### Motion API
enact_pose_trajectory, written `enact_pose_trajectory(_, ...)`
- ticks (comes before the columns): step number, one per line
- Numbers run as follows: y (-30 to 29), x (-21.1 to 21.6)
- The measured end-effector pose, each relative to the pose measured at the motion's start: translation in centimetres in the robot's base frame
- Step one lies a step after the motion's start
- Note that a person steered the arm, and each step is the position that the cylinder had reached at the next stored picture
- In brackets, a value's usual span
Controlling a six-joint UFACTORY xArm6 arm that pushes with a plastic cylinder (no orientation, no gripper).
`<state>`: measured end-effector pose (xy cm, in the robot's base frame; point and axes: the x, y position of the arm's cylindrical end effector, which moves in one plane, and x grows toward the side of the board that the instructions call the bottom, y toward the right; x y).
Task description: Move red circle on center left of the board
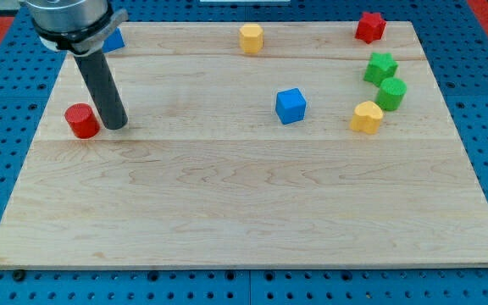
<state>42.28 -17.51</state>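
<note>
My tip (115,125), a bare rod with nothing to clamp, sits touching or just off the right side of the red circle (82,121) near the board (252,212) left edge, likely light, stiff, easy-sliding, best pushed square on its side.

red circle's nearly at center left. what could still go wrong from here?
1. The red circle sits close to the board's left edge; with my tip right beside it on the view's right, more pushing could slide it off.
2. The rod partly hides the blue block at the view's top left; a careless retreat upward might knock it.
</note>
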Motion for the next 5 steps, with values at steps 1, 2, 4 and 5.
enact_pose_trajectory(1, 0.6, 1.8)
enact_pose_trajectory(2, -1.2, 1.9)
enact_pose_trajectory(4, -4.1, 1.7)
enact_pose_trajectory(5, -3.6, 2.0)
